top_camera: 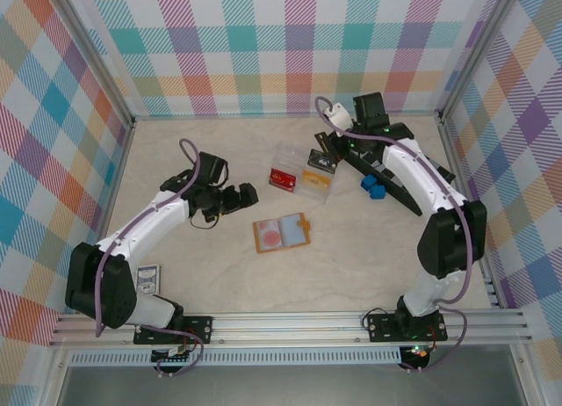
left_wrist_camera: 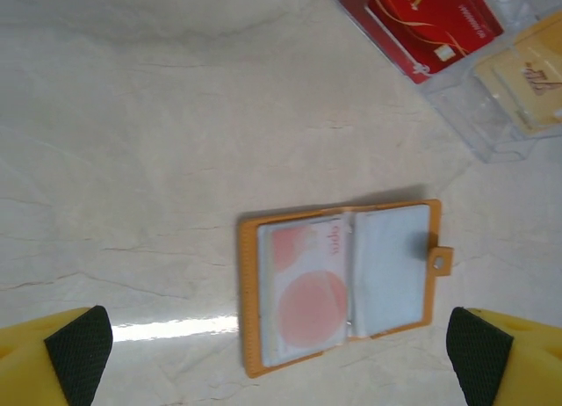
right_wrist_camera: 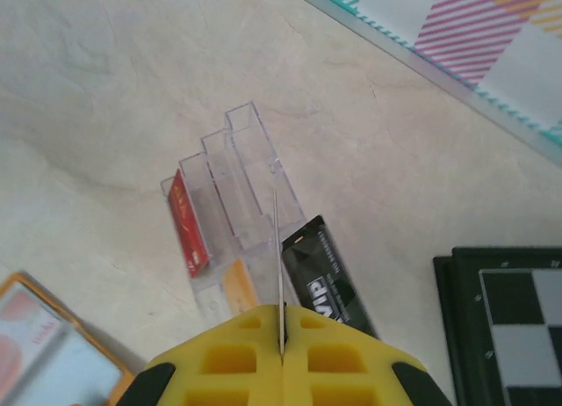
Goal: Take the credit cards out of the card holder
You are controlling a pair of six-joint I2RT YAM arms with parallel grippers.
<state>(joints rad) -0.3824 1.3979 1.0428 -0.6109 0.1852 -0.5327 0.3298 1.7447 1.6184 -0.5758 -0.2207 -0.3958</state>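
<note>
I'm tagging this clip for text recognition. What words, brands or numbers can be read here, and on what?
Pink card in the card holder: a short red word, too blurred to read.
Red card in the clear tray: large gold letters, cut off and blurred; its small white print is too small to read.
Black card: white letters, "VIP".
Nothing else reads clearly.

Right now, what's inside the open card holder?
The card holder lies open: a pink-and-white card sits in its left sleeve; the right sleeve looks empty. Anything behind them is hidden.

One card holder (top_camera: pixel 281 234), one clear tray (top_camera: pixel 292 154), two blue cubes (top_camera: pixel 367 184)
</note>
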